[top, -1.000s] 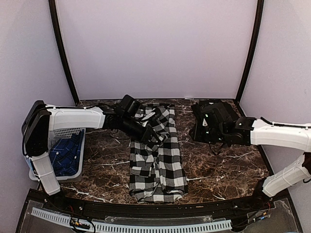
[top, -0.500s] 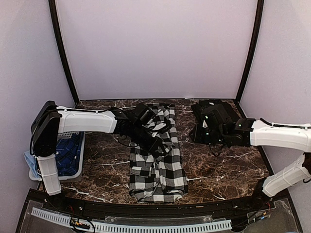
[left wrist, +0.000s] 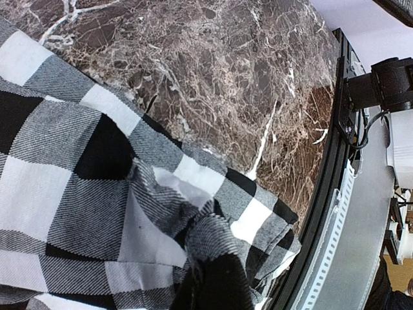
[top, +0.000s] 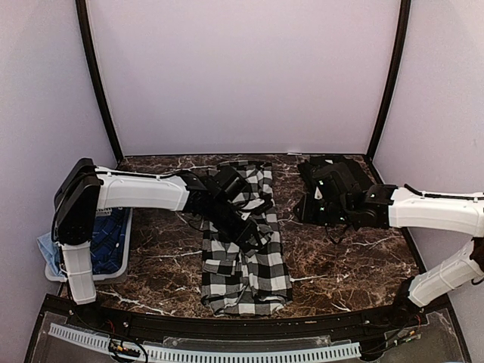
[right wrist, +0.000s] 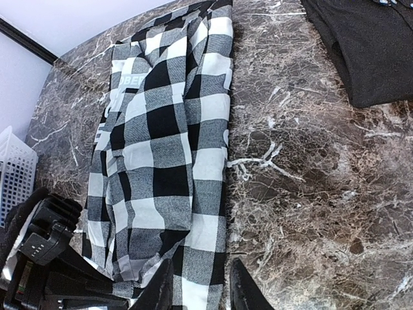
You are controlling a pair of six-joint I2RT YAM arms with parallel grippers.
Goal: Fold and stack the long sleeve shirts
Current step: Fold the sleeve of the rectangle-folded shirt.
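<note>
Pinching a gathered ridge of black-and-white cloth, the left gripper (top: 255,233) is standing almost fully closed on the checked shirt (top: 246,268), partway along the garment near its right-hand edge in the overhead view. Its wrist camera is showing the weave puckering and rising toward the fingers at the bottom of the frame, with the shirt's edge lying on bare marble beyond.

The right gripper (right wrist: 199,287) is hovering to the right of the shirt with its two fingertips parted by a modest gap. Nothing is sitting between them, so it is gripping nothing.

The shirt is lying as a long, narrow strip down the centre of the marble table (top: 348,257), running from the back edge toward the arms. Its near end is rumpling, and white block letters (right wrist: 131,81) are showing near its far end.

A dark folded cloth pile (top: 333,175) is sitting at the far right of the table, well apart from the shirt and just behind the right wrist. At the left edge a white perforated basket (right wrist: 13,171) is holding blue cloth (top: 102,246), beside the left arm's base.
</note>
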